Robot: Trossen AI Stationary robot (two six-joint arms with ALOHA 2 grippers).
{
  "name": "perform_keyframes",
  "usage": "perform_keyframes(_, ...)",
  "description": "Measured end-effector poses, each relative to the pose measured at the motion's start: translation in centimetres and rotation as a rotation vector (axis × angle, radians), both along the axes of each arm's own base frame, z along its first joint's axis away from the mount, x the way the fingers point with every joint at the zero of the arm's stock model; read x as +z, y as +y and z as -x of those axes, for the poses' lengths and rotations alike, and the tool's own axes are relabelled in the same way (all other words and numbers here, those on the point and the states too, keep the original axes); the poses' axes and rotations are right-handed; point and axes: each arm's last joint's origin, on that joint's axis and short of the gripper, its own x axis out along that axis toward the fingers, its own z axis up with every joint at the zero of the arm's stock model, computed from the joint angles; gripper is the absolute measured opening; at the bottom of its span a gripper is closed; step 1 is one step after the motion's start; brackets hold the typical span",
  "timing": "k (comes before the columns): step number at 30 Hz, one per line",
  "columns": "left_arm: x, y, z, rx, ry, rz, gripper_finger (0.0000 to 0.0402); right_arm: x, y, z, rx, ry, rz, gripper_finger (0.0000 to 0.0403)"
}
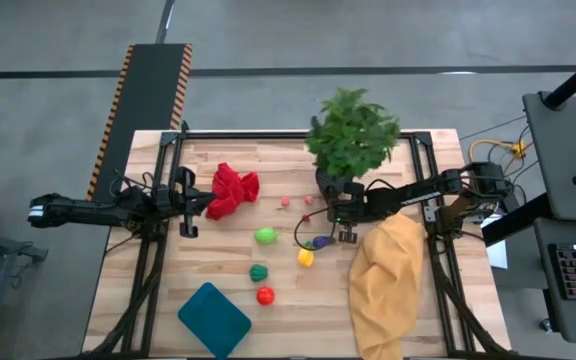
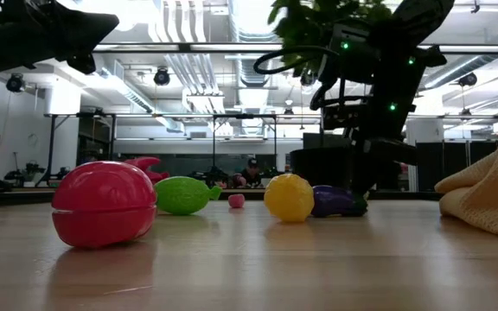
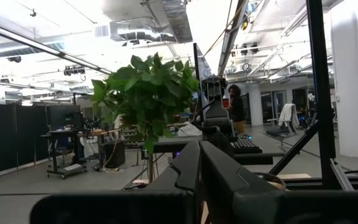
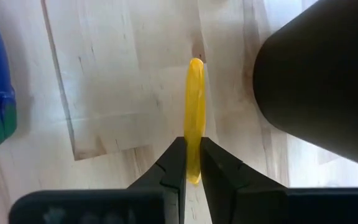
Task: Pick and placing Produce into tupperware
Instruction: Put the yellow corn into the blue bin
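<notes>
While clamped on a thin yellow piece (image 4: 195,112), right pincer (image 4: 191,163) pointing tabletop-ward.

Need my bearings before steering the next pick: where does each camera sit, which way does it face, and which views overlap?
High: overhead, straight down on the table; shows both arms, left gripper, right gripper.
Low: tabletop height, level across; red produce nearest, right arm above.
Left wrist: level toward the potted plant; own shut fingers below.
Right wrist: down onto the tabletop; own fingers shut on a thin yellow piece.
Shared: high and left wrist both show the plant.
</notes>
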Motion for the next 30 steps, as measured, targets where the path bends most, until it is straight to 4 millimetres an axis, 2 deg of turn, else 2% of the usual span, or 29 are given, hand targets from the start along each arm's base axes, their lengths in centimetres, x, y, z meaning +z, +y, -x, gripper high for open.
perform_keyframes(12, 0.0, 0.0, 0.0, 0.000, 0.001, 0.000, 0.0000, 2.6, 2.8, 1.3, 0.028, -0.071, -0.029, 0.0033)
perform_keyframes(23, 0.0, 0.0, 0.0, 0.000, 0.000, 0.000, 0.0000, 6.0, 8.2, 3.4, 0.121, -0.251, -0.126, 0.0019)
perform_keyframes(30, 0.0, 0.0, 0.0, 0.000, -0.001, 0.000, 0.0000, 7.2, 12.2, 3.2, 0.255, -0.446, -0.203, 0.0018)
